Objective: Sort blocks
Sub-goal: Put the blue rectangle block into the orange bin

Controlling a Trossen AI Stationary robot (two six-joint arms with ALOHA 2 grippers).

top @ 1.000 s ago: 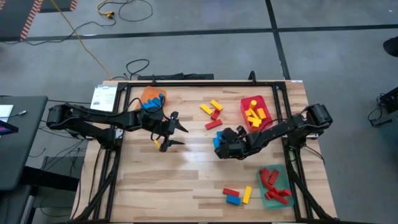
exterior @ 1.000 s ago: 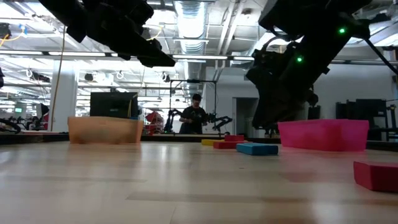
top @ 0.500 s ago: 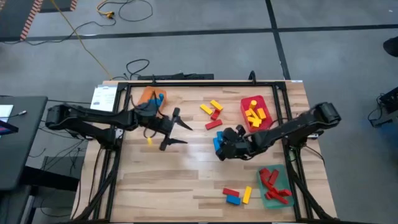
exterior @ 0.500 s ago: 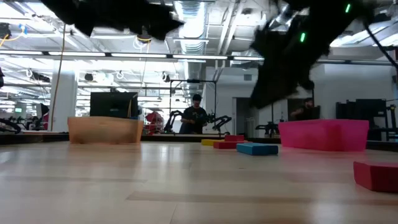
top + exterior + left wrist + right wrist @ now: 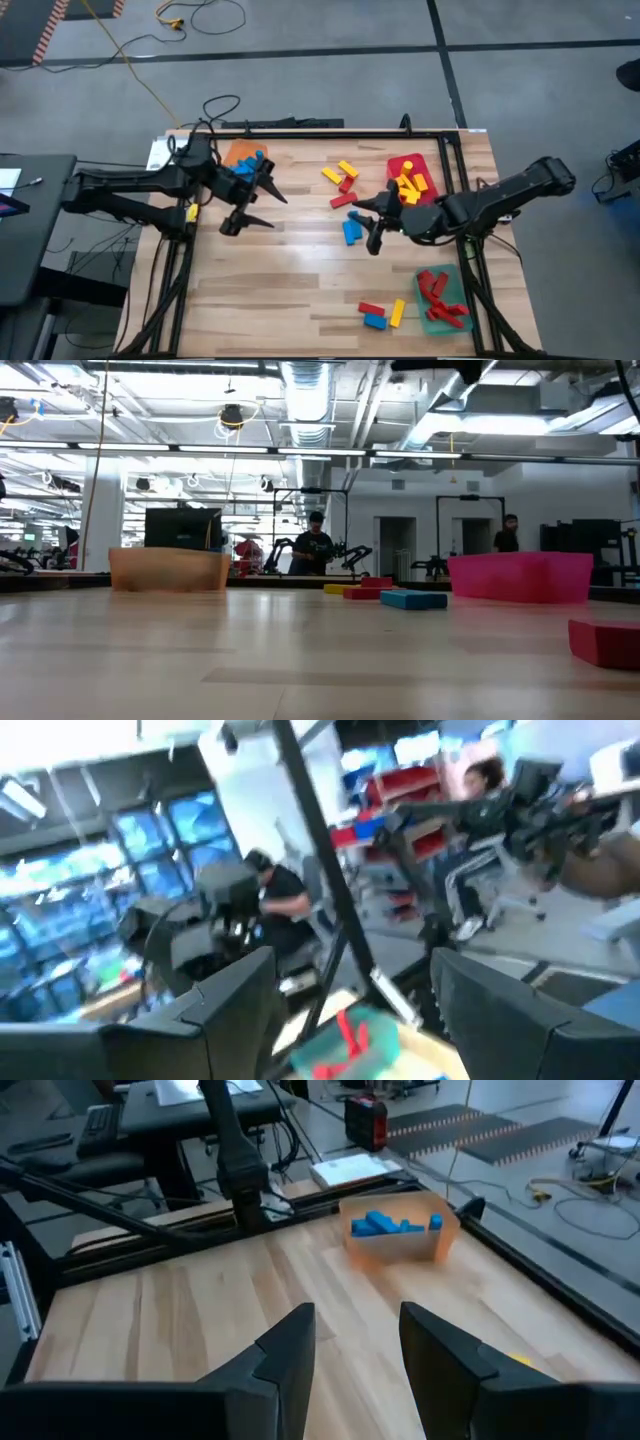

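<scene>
Surface: wooden table (image 5: 300, 280), mid-frame.
Left gripper (image 5: 250, 207): left of centre, fingers spread, empty, beside orange tray (image 5: 244, 155) of blue blocks (image 5: 246, 165).
Loose blocks (image 5: 342, 180): centre.
Right gripper (image 5: 368, 222): right of centre, fingers apart, empty.
Red tray (image 5: 428, 184): upper right.
Green tray (image 5: 462, 297): lower right.
</scene>
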